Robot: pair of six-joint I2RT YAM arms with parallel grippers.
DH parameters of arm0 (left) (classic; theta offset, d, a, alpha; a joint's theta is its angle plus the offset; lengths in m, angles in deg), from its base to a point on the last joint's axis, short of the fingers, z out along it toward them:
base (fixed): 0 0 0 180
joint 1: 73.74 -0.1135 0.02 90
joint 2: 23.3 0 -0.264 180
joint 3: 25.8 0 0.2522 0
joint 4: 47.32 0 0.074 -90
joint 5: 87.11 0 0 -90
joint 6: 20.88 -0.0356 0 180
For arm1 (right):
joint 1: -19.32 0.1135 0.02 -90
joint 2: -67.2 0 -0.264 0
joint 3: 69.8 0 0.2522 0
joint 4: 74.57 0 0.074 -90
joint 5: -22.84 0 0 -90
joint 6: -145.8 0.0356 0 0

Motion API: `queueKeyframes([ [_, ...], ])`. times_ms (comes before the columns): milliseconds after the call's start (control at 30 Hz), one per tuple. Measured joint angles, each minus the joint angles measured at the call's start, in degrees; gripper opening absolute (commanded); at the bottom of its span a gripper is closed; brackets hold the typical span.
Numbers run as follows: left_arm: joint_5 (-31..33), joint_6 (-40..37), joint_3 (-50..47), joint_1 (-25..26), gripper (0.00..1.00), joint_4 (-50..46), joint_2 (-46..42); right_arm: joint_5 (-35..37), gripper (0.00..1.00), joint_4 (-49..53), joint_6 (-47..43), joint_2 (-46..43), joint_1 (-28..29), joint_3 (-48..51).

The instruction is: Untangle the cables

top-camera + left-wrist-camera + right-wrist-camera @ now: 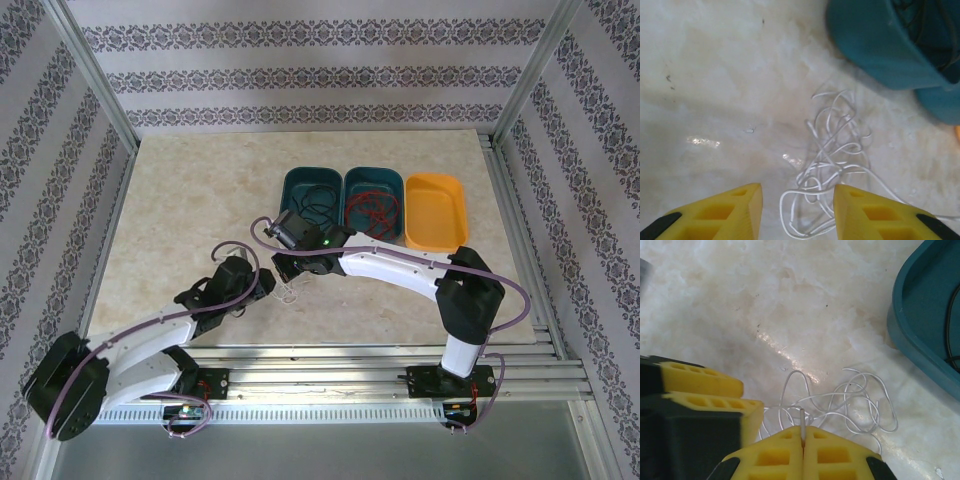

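The table (180,210) lies open leftward; teal bins (875,50) and the right hand (802,442) crowd the white cable (832,160).

The right claw (803,436) presses its yellow fingers together, with a strand of the white cable (850,405) pinched between the tips. The cable's loose loops lie on the marble counter (740,300). The left claw (737,396) sits close on the left. A teal bin (920,325) on the right holds a black cable (949,325).

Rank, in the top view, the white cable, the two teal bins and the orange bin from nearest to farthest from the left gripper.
1. white cable, just right of the left gripper.
2. left teal bin, holding the black cable, beyond it.
3. middle teal bin, holding the red cable.
4. orange bin, right end of the row.
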Motion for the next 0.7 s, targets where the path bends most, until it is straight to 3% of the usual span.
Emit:
queueKeyframes([
  [300, -4.0, -0.7, 1.4, 0.0, 0.39, 6.3, 11.9, -0.6, 0.00, -0.6, 1.1, -3.7, 0.0, 1.3],
  [700, -4.7, -0.3, 1.4, 0.0, 0.26, 9.6, 13.0, -0.9, 0.00, -2.0, 1.7, -8.4, -0.4, 2.9],
])
